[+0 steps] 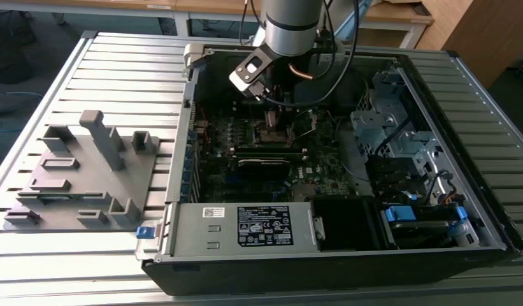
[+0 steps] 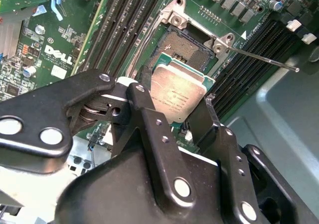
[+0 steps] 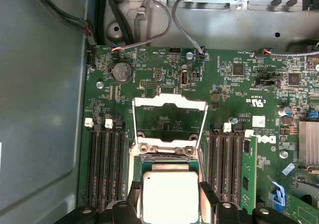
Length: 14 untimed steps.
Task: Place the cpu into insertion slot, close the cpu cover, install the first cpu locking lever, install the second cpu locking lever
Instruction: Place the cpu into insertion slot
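Observation:
My gripper (image 3: pixel 169 196) is shut on the cpu (image 3: pixel 169 189), a silver-grey square chip pinched at two opposite edges by the black fingers (image 3: pixel 207 194). In the second wrist view the cpu (image 2: pixel 174 97) hangs slightly tilted over the near half of the insertion slot (image 2: pixel 188 46), whose black recess still shows beyond it. The cpu cover (image 3: pixel 169 102), a silver frame with a cut-out centre, stands flipped open past the socket's hinge. A thin locking lever (image 2: pixel 264 59) sticks out, unlatched. In the exterior view my gripper (image 1: pixel 273 120) reaches down inside the open computer case.
Long black memory slots (image 3: pixel 107 159) flank the socket on both sides. Case walls, cables and a drive cage (image 1: pixel 388 127) ring the motherboard. A power supply (image 1: pixel 244 226) lies at the case front. A grey fixture (image 1: pixel 83 172) stands on the slatted table at the exterior view's left.

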{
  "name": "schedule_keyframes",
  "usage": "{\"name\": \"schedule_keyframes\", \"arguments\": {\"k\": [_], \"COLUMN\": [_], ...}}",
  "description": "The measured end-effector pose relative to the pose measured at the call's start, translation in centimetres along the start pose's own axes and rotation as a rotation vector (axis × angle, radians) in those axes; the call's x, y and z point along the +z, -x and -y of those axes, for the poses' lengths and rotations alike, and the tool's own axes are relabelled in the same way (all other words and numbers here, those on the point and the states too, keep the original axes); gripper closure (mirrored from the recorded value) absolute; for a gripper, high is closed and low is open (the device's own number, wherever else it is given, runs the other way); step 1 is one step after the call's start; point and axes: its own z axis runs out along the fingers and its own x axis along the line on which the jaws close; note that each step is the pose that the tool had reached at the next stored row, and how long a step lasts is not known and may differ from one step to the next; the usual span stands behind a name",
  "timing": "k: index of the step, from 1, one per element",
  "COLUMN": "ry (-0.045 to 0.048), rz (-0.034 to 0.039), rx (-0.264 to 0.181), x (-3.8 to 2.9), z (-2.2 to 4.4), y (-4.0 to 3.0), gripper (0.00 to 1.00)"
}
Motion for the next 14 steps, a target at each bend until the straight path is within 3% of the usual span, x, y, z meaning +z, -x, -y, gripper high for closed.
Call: {"name": "schedule_keyframes", "arguments": {"k": [14], "ry": [-0.0002], "rz": [0.0004], "rx": [0.000], "x": [0.41], "z": [0.02], "y": [0.02], "gripper": [0.46]}}
